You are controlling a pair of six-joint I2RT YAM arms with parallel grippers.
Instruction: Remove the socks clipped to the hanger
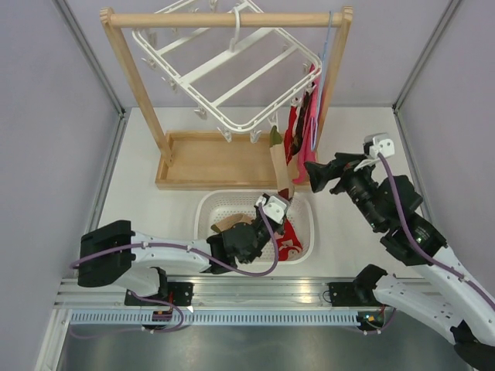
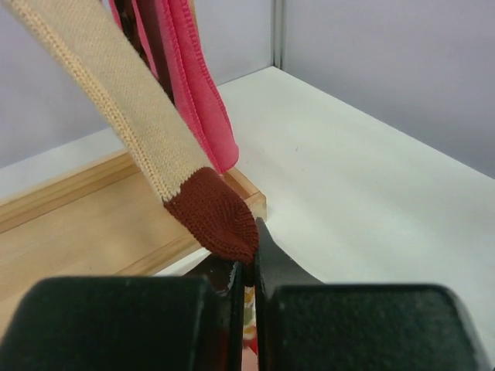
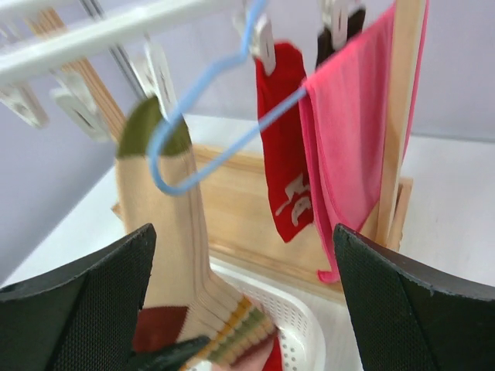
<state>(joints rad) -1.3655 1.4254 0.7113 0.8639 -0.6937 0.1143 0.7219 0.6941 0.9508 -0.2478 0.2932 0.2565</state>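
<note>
The white hanger (image 1: 232,73) hangs tilted from a wooden rack (image 1: 224,19). A cream sock with an olive toe (image 1: 277,151) is clipped to its lower right corner, with red socks (image 1: 294,135) beside it. My left gripper (image 1: 276,207) is shut on the cream sock's red-brown heel (image 2: 220,216) and holds it taut over the basket. My right gripper (image 1: 315,175) is open and empty, just right of the hanging socks. In the right wrist view the olive-toed sock (image 3: 155,232) hangs at the left, a red sock with white marks (image 3: 285,178) in the middle.
A white perforated basket (image 1: 207,207) lies in front of the rack and holds a red sock (image 1: 292,241) and a brown one (image 1: 228,224). A large pink cloth (image 3: 356,131) hangs on a light-blue wire hanger (image 3: 203,131). The rack's wooden base tray (image 1: 209,158) lies behind the basket.
</note>
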